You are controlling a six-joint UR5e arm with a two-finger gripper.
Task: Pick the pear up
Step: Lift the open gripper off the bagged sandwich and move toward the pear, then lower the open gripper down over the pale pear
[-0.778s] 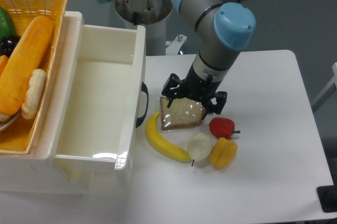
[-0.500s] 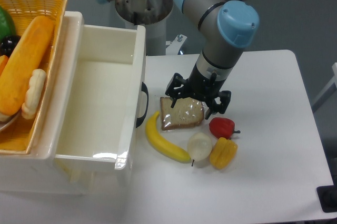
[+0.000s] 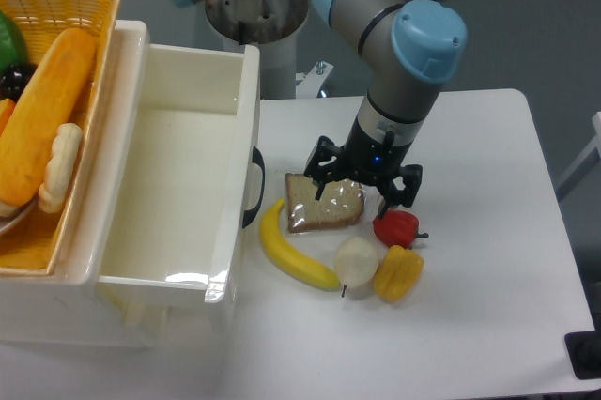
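Partly hiding bread slice (image 3: pixel 322 207), gripper (image 3: pixel 364 183) spread, pear (image 3: pixel 356 260) uncovered.

On the white surface (image 3: pixel 470 325) lies a long yellow banana (image 3: pixel 291 254), curving away from the black handle (image 3: pixel 254 189) of a big cream plastic bin (image 3: pixel 178 175). Just beside its upper end sits a slice of brown bread in clear wrap (image 3: pixel 324 205). A small red pepper (image 3: pixel 396 227) rests right of the bread, and a lumpy yellow-orange pepper (image 3: pixel 398 272) lies just below it. At far left, a woven yellow basket (image 3: pixel 56 6) holds a long orange loaf (image 3: pixel 42 114) and other items.
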